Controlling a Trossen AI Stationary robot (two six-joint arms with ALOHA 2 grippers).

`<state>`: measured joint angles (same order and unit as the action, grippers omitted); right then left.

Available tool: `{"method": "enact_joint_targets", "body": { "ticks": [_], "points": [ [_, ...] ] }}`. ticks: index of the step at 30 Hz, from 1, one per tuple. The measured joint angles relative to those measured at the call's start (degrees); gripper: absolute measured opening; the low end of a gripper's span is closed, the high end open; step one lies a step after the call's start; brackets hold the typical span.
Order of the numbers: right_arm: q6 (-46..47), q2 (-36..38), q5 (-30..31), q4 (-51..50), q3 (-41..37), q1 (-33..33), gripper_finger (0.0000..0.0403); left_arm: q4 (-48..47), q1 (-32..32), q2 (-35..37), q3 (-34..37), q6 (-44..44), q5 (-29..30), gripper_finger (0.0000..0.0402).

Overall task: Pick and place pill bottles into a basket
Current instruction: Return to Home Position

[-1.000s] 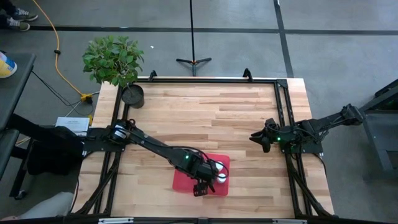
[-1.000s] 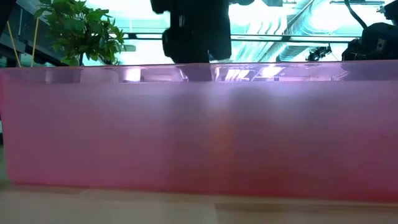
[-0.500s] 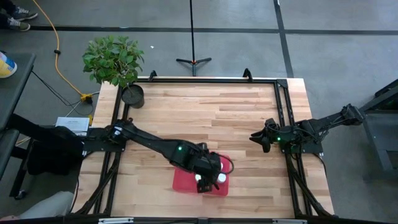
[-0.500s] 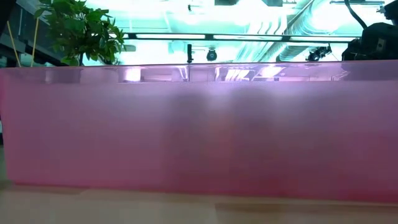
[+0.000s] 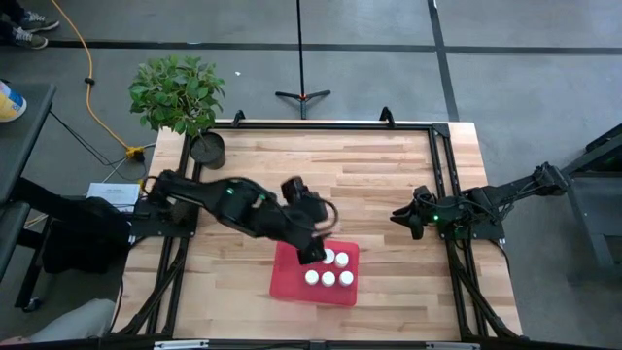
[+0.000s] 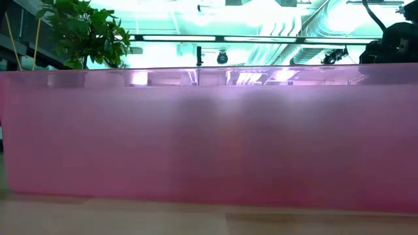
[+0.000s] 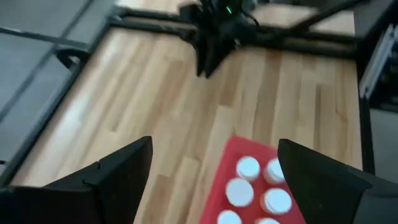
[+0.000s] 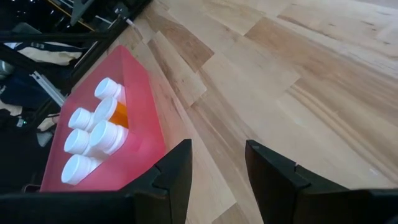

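The red basket [image 5: 288, 282] lies near the table's front edge; the low view looks straight at its near wall [image 6: 209, 143]. Several white-capped pill bottles [image 5: 328, 269] stand upright in its right half. They also show in the left wrist view [image 7: 258, 186] and, with one orange body, in the right wrist view [image 8: 93, 134]. My left gripper [image 5: 313, 251] is open and empty, above the basket's far left part; its fingers stand wide apart [image 7: 214, 180]. My right gripper [image 5: 413, 219] is partly shut and empty at the table's right side [image 8: 217, 174].
A dark round plant pot [image 5: 207, 148] stands at the far left corner, with a leafy plant [image 5: 177, 92] beyond the table edge. A black frame [image 5: 321, 126] runs along the table's far, left and right edges. Bare wood lies between the basket and the far edge.
My left gripper has risen and drawn back from over the basket's near right part toward the table's far left, leaving the basket. The white caps it covered now show. In the low view the arm has gone out of the picture.
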<state>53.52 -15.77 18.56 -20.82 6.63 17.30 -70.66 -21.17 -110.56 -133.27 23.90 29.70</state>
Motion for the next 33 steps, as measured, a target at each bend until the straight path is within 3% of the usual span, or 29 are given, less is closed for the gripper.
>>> {"method": "enact_joint_targets", "body": {
  "ticks": [10,20,28,33],
  "points": [
    [0.0,0.0,0.4,0.0,0.0,0.0,0.0140,-3.4,0.2,8.6,0.0,-4.6,6.9,0.0379],
    [-3.7,0.0,0.7,1.2,-0.1,0.0,0.0140,-9.3,0.1,17.3,0.0,0.4,18.9,0.0379],
    [-15.0,0.9,11.7,8.9,-0.1,0.0,0.0140,-19.7,-3.3,20.5,0.1,10.5,26.4,0.0379],
    [-19.7,2.8,20.4,9.5,-0.1,0.0,0.0140,-19.3,-7.5,22.2,2.3,12.5,31.2,0.0379]
  ]
}}
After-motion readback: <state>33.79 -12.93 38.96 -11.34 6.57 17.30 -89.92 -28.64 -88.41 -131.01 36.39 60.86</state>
